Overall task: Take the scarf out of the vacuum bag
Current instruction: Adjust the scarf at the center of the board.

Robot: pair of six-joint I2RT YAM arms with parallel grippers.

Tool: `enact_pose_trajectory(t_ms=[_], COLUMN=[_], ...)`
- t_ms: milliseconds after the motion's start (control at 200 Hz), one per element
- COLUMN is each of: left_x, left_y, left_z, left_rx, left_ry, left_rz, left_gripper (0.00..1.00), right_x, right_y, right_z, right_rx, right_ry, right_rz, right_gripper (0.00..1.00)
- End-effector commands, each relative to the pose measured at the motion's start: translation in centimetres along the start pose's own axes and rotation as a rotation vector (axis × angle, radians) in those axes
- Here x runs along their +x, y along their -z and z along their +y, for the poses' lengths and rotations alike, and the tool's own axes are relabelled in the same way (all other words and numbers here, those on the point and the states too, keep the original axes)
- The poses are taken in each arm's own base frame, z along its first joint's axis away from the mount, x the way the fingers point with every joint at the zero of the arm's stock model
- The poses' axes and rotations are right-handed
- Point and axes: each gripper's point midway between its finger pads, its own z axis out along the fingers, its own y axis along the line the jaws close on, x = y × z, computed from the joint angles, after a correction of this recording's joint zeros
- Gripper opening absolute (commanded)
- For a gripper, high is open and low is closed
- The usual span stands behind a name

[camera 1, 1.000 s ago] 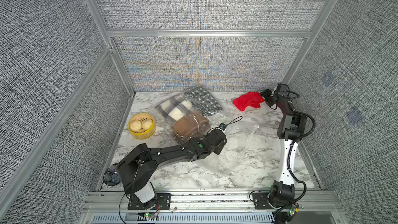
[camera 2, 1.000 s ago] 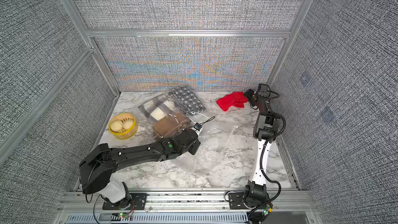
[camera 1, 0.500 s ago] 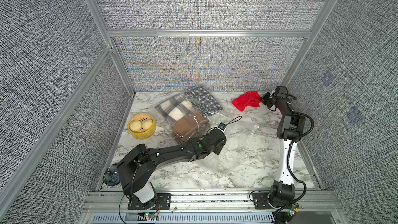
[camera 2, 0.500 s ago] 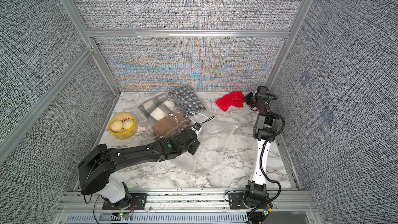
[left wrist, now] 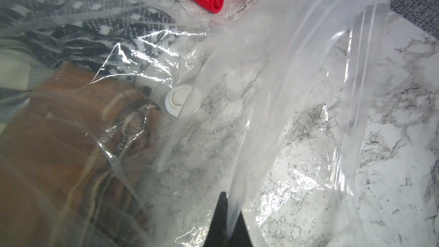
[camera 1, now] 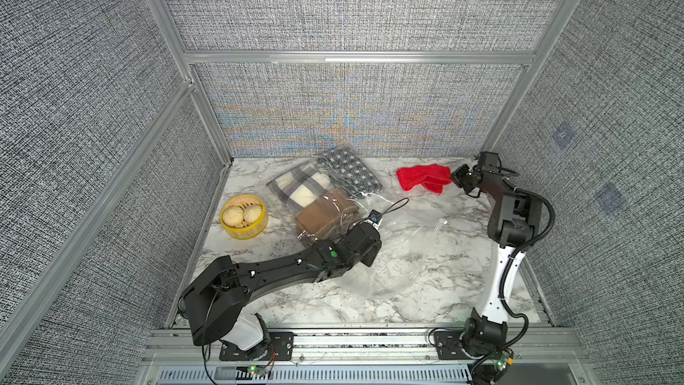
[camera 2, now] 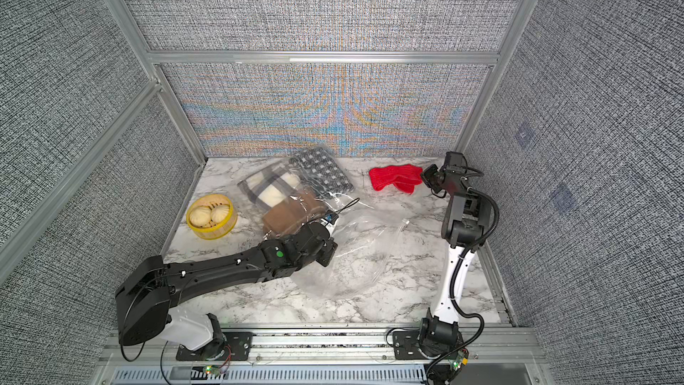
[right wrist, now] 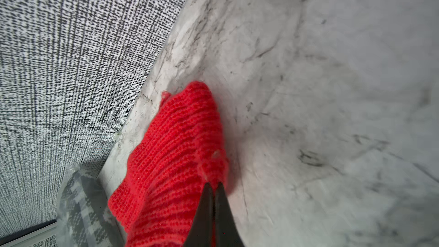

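The right hand [camera 1: 455, 178] is what has changed. A second ago its jaws stood spread at the red scarf [camera 1: 422, 177]; now they are pressed together, tips at the scarf's near edge. In the right wrist view the two dark fingers [right wrist: 204, 200] meet over the red knit [right wrist: 175, 150], and it cannot be told whether any yarn is caught between them. In both top views the right arm's wrist and elbow sit slightly lower and nearer the front than before.

The red scarf itself has barely shifted. It lies bunched on the marble surface [camera 1: 425, 301] near the back wall on the right, outside the vacuum bag [camera 1: 403, 238] and apart from its open, slack end.

The left hand [left wrist: 229, 200] has moved only slightly. Its jaws stay pinched on a fold of the bag's clear film, which rises from them in the left wrist view. The white valve cap [left wrist: 183, 100] lies flat just beyond. The bag keeps the same sprawl across the middle of the surface. Its far end is filled by a brown scarf [camera 1: 325, 216], a grey and cream plaid scarf [camera 1: 299, 188] and a black and white patterned scarf [camera 1: 349, 172], all where they were.

A yellow steamer basket [camera 1: 243, 221] with two buns stands unchanged on the left.
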Motion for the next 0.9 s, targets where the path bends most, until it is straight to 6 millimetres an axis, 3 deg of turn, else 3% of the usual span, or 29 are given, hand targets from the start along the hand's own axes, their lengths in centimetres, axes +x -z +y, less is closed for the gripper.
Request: enact_pose_trajectory(t_ms=[0,70,130,180,215,370,445,535,615,716,801,896], left_x=[0.0,-0.1,-0.2,-0.3,-0.3,-0.8,-1.1,-1.4,-1.6,-1.8,-1.7,-1.7], left_y=[0.2,0.2,0.4,0.6,0.8,1.3,1.3,1.4,1.5,1.6,1.5,1.2], left_z=[0.5,0.5,0.4,0.5,0.6,1.2,1.4,1.6,1.7,1.6,1.6,1.5], left_rx=[-0.024,-0.021,-0.013,-0.012,-0.016,-0.038,-0.047,-0.059,-0.061,-0.053,-0.057,-0.055], left_ry=[-0.004,-0.002,0.002,0.005,0.008,0.013,0.012,0.011,0.015,0.022,0.023,0.023], left_rz=[-0.008,-0.010,-0.016,-0.024,-0.028,-0.043,-0.045,-0.046,-0.048,-0.052,-0.049,-0.041], left_gripper=[0.00,0.00,0.00,0.00,0.00,0.00,0.00,0.00,0.00,0.00,0.00,0.00], right_x=[0.0,0.4,0.2,-0.2,-0.4,1.3,3.3,5.2,5.9,6.3,7.0,7.3], right_y=[0.0,0.1,0.8,1.9,2.8,5.3,4.3,1.4,-1.4,-3.5,-3.7,-2.3], right_z=[-1.0,-1.6,-1.9,-1.5,-0.9,4.6,8.8,11.5,11.8,11.2,10.0,9.0], right_rx=[0.007,0.012,0.024,0.025,0.027,-0.002,-0.087,-0.125,-0.161,-0.172,-0.143,-0.133], right_ry=[-0.012,-0.032,-0.039,-0.024,-0.004,0.164,0.256,0.307,0.274,0.237,0.218,0.183], right_rz=[-0.007,0.017,-0.005,-0.049,-0.069,-0.096,-0.059,0.009,0.064,0.104,0.118,0.084], right_gripper=[0.00,0.01,0.30,0.42,0.45,0.48,0.48,0.48,0.47,0.45,0.44,0.43])
